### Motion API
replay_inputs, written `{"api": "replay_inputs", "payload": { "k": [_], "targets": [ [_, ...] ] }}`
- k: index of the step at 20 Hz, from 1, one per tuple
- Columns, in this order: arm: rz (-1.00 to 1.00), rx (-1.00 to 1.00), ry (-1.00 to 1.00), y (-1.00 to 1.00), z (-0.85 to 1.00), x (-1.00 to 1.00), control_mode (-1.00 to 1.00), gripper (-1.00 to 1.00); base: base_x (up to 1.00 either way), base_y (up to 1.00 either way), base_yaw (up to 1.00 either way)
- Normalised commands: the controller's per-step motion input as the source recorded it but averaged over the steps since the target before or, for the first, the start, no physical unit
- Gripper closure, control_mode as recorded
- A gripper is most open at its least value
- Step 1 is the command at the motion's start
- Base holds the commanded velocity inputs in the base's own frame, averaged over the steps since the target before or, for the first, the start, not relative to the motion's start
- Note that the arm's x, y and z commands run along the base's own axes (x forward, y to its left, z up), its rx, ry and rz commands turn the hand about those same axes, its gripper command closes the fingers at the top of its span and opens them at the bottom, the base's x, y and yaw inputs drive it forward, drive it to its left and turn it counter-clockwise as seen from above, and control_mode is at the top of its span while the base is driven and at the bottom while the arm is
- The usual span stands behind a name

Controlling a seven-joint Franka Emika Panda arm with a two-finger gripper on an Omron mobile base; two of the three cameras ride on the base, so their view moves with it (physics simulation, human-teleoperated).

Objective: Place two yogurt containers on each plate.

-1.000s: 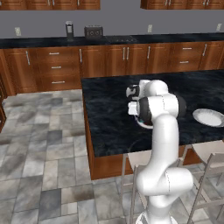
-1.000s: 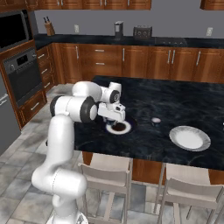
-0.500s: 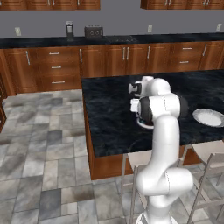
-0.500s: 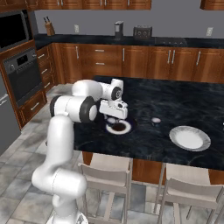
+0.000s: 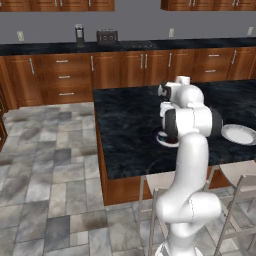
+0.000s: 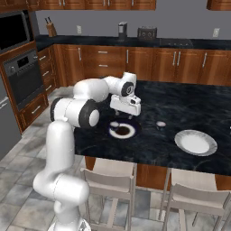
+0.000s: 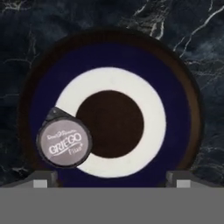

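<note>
A dark-rimmed plate (image 7: 131, 57) with a white ring and dark centre lies on the black island counter. One round yogurt container (image 7: 64, 143) with a grey "Griego" lid sits on its white ring at the lower left, free of the fingers. My gripper (image 7: 111, 181) hovers open just above this plate (image 6: 130, 132), nothing between its fingertips (image 7: 43, 179). In the right base view the tub (image 6: 114, 124) rests below my gripper (image 6: 125, 111). Another small yogurt container (image 6: 160, 124) stands on the bare counter further right. The pale plate (image 6: 195, 142) (image 5: 239, 134) lies beyond it with nothing on it.
Two bar stools (image 6: 110, 173) (image 6: 194, 194) stand along the island's near edge. My own arm covers part of the dark plate (image 5: 165, 140) in the left base view. Wall cabinets, a toaster (image 6: 146, 33) and an oven (image 6: 22, 76) are far off.
My gripper has opened wide and let go of the yogurt container, which now rests on the dark plate. The hand has lifted slightly.
</note>
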Motion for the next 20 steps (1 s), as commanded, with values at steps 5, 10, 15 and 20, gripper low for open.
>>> {"api": "replay_inputs", "payload": {
  "k": [5,10,15,20],
  "targets": [
    [0.0,0.02,-0.12,-0.59,-0.04,0.36,-1.0,-1.0,0.0,0.0,0.0],
    [0.0,0.0,-0.27,-0.44,-0.1,0.41,-1.0,-1.0,0.0,0.0,0.0],
    [-0.02,-0.05,-0.11,-0.44,0.0,0.03,-1.0,-1.0,0.0,0.0,0.0],
    [-0.13,-0.09,0.0,-0.28,0.0,-0.03,-1.0,-1.0,0.0,0.0,0.0]
  ]
}}
